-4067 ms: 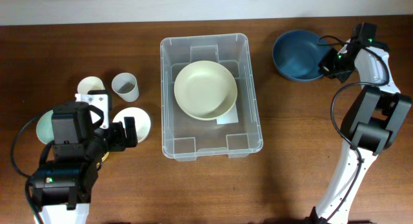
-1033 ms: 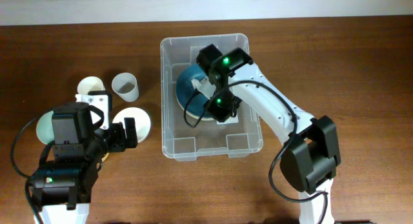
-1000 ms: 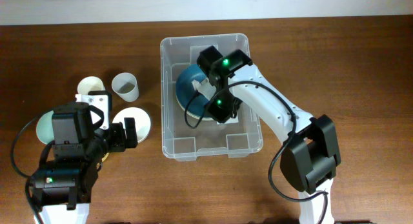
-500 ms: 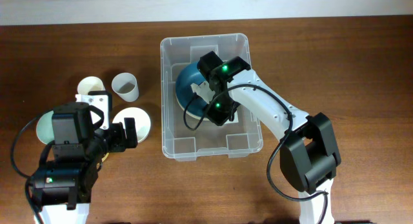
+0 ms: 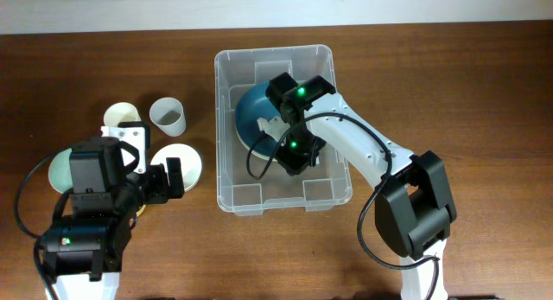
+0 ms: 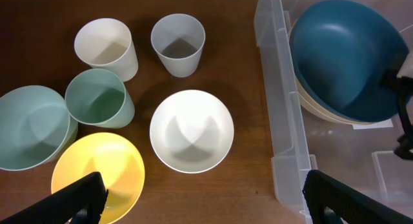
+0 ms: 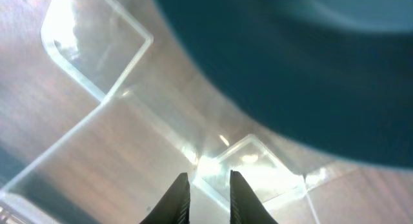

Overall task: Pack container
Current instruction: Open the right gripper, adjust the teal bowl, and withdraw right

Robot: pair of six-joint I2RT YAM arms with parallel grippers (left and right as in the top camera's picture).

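Note:
The clear container point(image 5: 273, 51) stands at the table's middle. Inside it a dark blue bowl point(image 5: 255, 114) rests nested on a cream bowl point(image 6: 310, 108). My right gripper point(image 5: 289, 157) reaches into the container just in front of the bowls. In the right wrist view its fingers point(image 7: 208, 185) stand only a narrow gap apart with nothing between them, over the container's clear floor, and the blue bowl point(image 7: 310, 69) fills the upper frame. My left gripper point(image 6: 208, 201) hangs wide open and empty above the table, left of the container point(image 6: 284, 121).
Left of the container stand a white cup point(image 6: 103, 46), a grey cup point(image 6: 177, 43) and a green cup point(image 6: 97, 98). A pale green bowl point(image 6: 29, 137), a yellow bowl point(image 6: 97, 172) and a white bowl point(image 6: 191, 130) sit nearby.
The right arm carried the blue bowl from the table's right into the container onto the cream bowl. Over the last second its wrist slid toward the front. The left arm stayed still.

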